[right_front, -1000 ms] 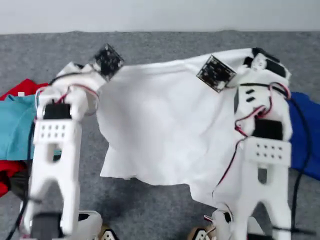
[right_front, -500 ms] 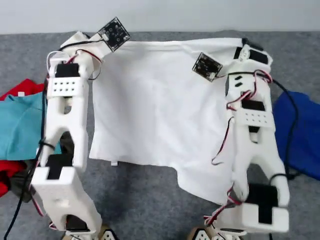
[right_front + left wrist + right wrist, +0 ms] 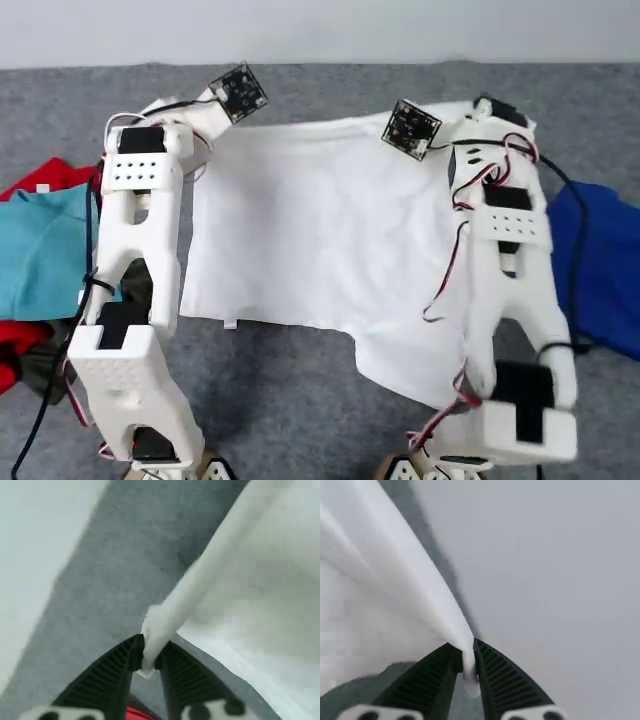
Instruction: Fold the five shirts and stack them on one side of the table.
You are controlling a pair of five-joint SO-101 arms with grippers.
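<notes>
Pinching a far corner each, left gripper (image 3: 148, 653) and right gripper (image 3: 464, 656) hold the white shirt (image 3: 320, 230); the right arm (image 3: 512, 262) hides one edge.

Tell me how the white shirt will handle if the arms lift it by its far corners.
Probably floppy: the white shirt bunches into a thin ridge at each pinched corner and lies wrinkled on the table. Likely light, since small pinches hold it. Its near hem lies uneven, so it may drag and fold on itself.
</notes>
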